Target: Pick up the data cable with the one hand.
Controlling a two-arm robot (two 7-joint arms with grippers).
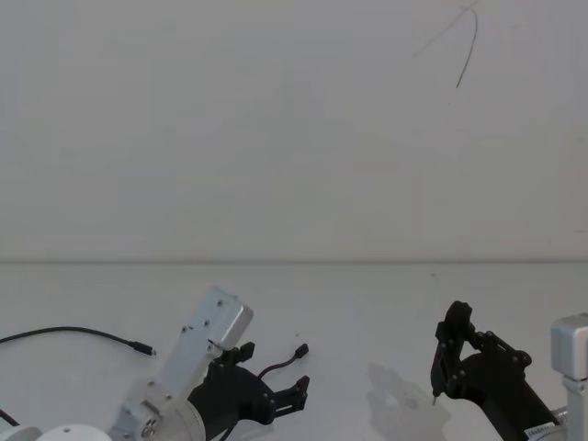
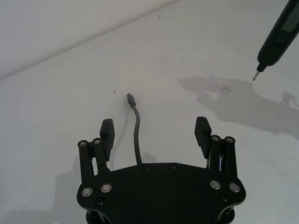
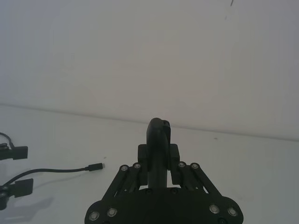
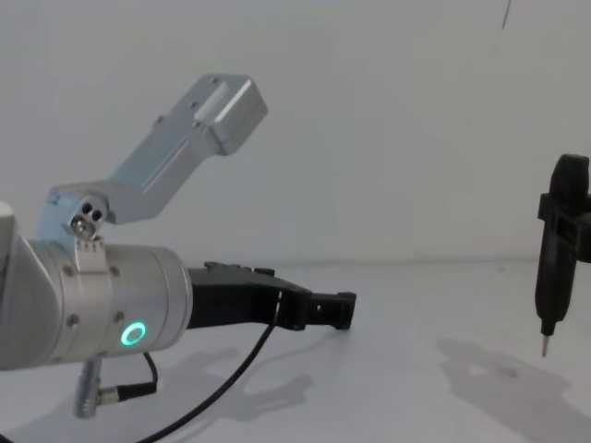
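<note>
Two wrist views, left pincer (image 2: 155, 126) spread astride data cable (image 2: 137, 135), right pincer (image 3: 159, 155) pinching pen (image 3: 159, 128)

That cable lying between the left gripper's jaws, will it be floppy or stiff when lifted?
Probably floppy: the cable is thin and curves on the table between the jaws of the open left gripper, so its free end would likely droop. Likely light, being so slim. The round cord might roll or slip unless pinched squarely.
</note>
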